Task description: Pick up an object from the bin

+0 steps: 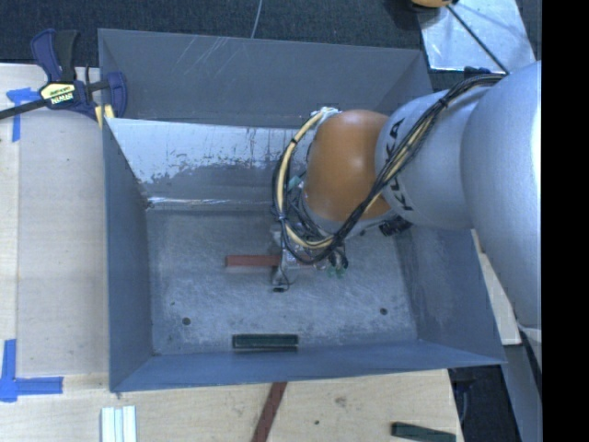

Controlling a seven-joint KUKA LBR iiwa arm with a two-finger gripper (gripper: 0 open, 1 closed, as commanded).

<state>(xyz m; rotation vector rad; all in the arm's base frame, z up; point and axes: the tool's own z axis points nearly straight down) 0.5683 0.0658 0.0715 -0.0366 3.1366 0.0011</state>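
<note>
A pale wooden worktop (pixel 55 247) carries a grey metal bin (pixel 127 284) with sloping walls and a scuffed, speckled floor. The silver arm (pixel 460 168) comes in from 3 o'clock and bends down into the bin, its wrist wrapped in a rounded orange cover (pixel 345 168) with a bundle of yellow and black cables (pixel 293 217) looped round it. Below that cover the hand (pixel 281 279) hangs low over the middle of the bin floor, pointing down. Whether it is wide or narrow cannot be told, since the wrist and cables hide most of it. A flat reddish-brown stick (pixel 251 261) lies level on the floor near the centre, running from 9 o'clock towards 3 o'clock. It sits just at 9 o'clock of the hand, and its right end reaches up to the hand. It cannot be told whether the two touch, and the stick is not seen gripped. A short dark bar (pixel 265 342) lies well apart from both, at 6 o'clock on the floor, lengthwise along the foot of the near wall.
</note>
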